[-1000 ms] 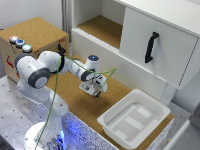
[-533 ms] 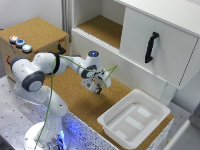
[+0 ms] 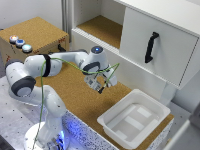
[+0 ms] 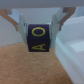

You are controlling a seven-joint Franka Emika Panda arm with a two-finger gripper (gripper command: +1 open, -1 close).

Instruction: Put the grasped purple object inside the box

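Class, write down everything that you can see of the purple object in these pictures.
The purple object is a small dark purple cube with yellow marks on its faces: a ring like an O on one, a shape like an A on another. In the wrist view it sits level between the two pale fingers of the tool, which press its opposite sides, and it hangs above the cork surface. In the exterior view it is too small to make out, and the tool is short of the white box.

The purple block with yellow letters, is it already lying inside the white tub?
No, the purple block sits clamped between the claw fingers above the cork surface, with the white tub off to one side.
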